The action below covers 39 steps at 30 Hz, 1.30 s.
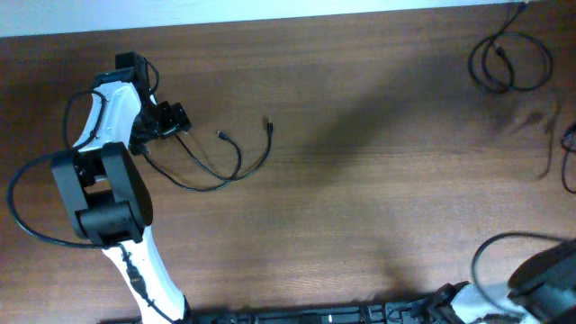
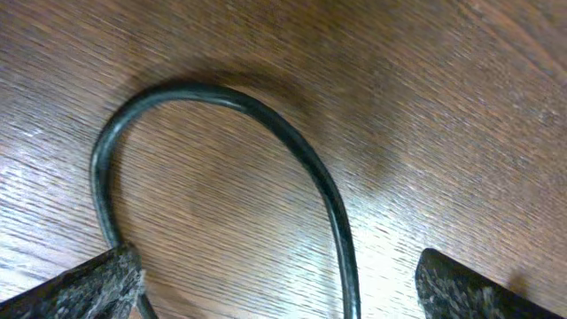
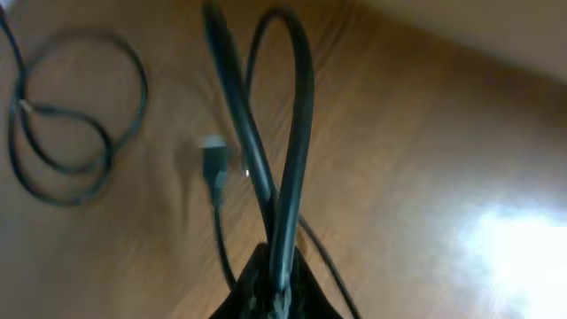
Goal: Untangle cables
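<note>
A thin black cable point(image 1: 209, 183) lies on the wooden table beside my left gripper point(image 1: 166, 121), its two plug ends point(image 1: 222, 135) pointing to the back. In the left wrist view my left gripper point(image 2: 283, 297) is open and low over the table, and a loop of this cable point(image 2: 266, 115) passes between the fingers. My right gripper point(image 3: 276, 288) is shut on a folded loop of another black cable point(image 3: 299, 133), held above the table; a plug point(image 3: 214, 164) hangs or lies below it. A third cable lies coiled at the far right point(image 1: 508, 63), also in the right wrist view point(image 3: 75, 124).
A bit of cable point(image 1: 569, 157) shows at the right edge of the table. The right arm's base and its thick wires point(image 1: 504, 270) sit at the front right corner. The left arm's body point(image 1: 103, 193) stands at the front left.
</note>
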Tool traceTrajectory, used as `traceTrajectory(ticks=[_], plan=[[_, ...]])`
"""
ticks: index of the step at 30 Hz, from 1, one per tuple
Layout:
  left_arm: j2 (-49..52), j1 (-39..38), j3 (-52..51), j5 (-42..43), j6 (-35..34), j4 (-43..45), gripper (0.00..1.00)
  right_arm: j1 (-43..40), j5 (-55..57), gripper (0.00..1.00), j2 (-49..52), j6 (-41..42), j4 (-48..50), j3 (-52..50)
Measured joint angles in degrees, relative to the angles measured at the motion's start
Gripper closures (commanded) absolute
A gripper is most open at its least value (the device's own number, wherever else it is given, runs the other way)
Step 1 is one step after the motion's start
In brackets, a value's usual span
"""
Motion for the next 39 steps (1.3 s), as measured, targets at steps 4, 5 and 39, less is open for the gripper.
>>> traceTrajectory(ticks=[4, 5, 39], plan=[[0.0, 0.0, 0.0, 1.05, 0.0, 0.0, 0.01, -2.49, -3.52, 0.96, 10.99, -3.41, 3.23, 0.04], [0.0, 0.0, 0.0, 1.14, 0.0, 0.0, 0.01, -3.89, -3.67, 0.96, 14.36, -5.09, 2.71, 0.04], [-29.44, 14.51, 0.57, 3.08, -0.31, -11.45, 0.01, 77.66, -20.24, 0.01, 21.94, -16.96, -6.14, 17.03]])
